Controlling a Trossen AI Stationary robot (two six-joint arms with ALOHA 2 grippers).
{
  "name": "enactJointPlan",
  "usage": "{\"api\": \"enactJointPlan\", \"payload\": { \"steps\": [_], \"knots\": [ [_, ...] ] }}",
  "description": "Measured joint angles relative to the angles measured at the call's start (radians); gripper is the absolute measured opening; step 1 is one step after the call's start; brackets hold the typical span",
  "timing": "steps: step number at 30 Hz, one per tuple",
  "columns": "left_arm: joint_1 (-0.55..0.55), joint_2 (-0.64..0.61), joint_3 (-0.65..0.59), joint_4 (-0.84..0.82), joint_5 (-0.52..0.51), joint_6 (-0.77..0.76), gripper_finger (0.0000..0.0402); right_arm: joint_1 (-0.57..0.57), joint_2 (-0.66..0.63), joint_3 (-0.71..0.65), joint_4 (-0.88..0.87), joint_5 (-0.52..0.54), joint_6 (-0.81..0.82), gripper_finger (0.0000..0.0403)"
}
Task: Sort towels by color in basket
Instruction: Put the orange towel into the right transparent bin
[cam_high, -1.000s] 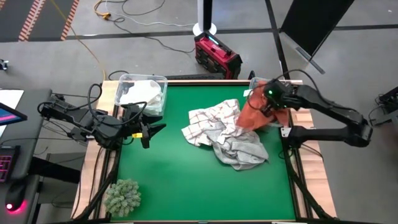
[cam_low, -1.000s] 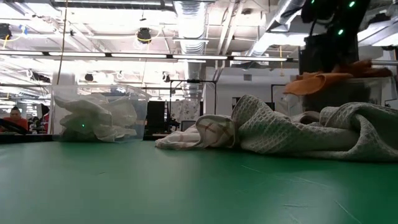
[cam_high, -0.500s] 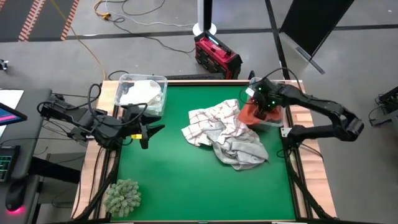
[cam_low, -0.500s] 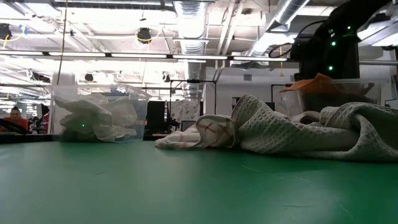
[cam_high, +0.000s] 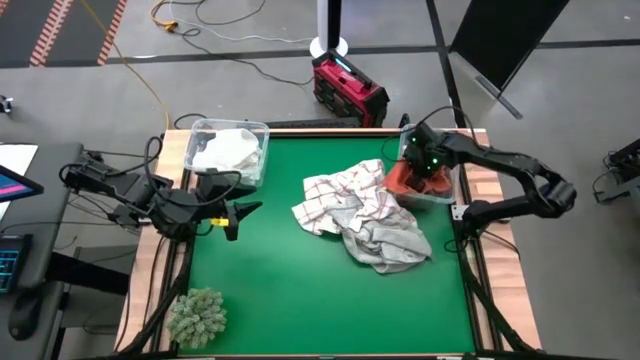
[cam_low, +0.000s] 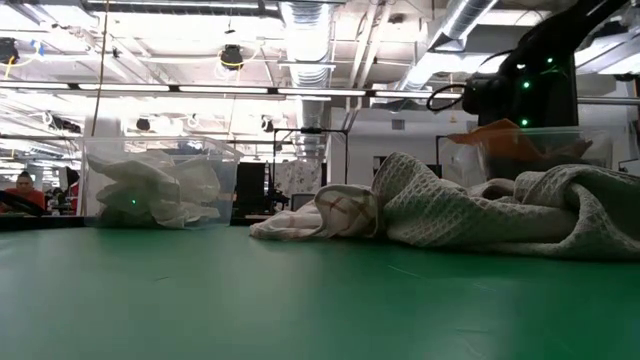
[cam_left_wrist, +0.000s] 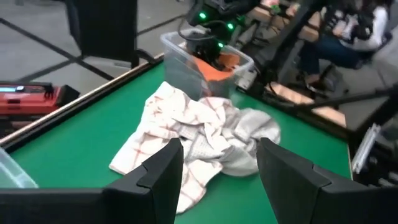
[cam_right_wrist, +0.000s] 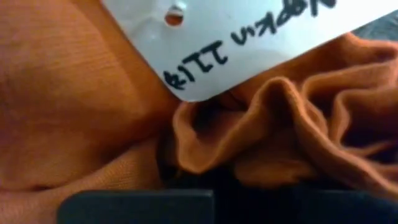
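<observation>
Lowered since a second ago, my right gripper (cam_high: 420, 172) sits pinched shut on one rust-orange towel (cam_high: 402, 176) inside the clear bin (cam_high: 447, 194).
Two towels, one grid-checked (cam_high: 335, 195) and one light grey (cam_high: 388, 240), lie mid-table; my left gripper (cam_high: 243, 212) waits, fingers apart, holding nothing.

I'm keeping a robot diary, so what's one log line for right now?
right gripper: down in clear bin, shut on orange towel | left gripper: open, waiting at table's left | checked towel, grey towel: unsorted mid-table

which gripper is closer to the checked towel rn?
Right. The right gripper is down in the orange-towel bin just beside the checked towel; the left gripper hovers open across the green mat.
</observation>
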Motion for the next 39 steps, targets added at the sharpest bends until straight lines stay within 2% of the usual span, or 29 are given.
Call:
{"api": "enactJointPlan", "payload": {
  "steps": [8,12,18,22,31,35,39],
  "knots": [
    [0.014,0.0,0.0,-0.015,-0.019,-0.21,0.0194,-0.056,-0.012,0.012,0.011,-0.073,-0.123,0.0049],
    [0.014,0.0,0.0,-0.012,-0.029,-0.283,0.0194,-0.082,-0.039,0.073,-0.071,-0.112,-0.135,0.0104],
    [0.036,0.0,0.0,-0.01,-0.073,-0.339,0.0194,-0.085,-0.102,0.183,-0.18,-0.097,-0.152,0.021],
    [0.043,0.0,0.0,-0.009,-0.072,-0.38,0.0194,-0.068,-0.155,0.268,-0.255,-0.088,-0.144,0.0251],
    [0.043,0.0,0.0,-0.009,-0.039,-0.387,0.0194,0.007,-0.282,0.425,-0.352,-0.087,-0.112,0.026],
    [0.043,0.0,0.0,-0.009,0.001,-0.387,0.0194,0.065,-0.308,0.427,-0.355,-0.167,-0.099,0.026],
    [0.043,0.0,0.0,-0.009,0.006,-0.387,0.0194,0.099,-0.268,0.372,-0.36,-0.172,-0.108,0.025]
  ]
}}
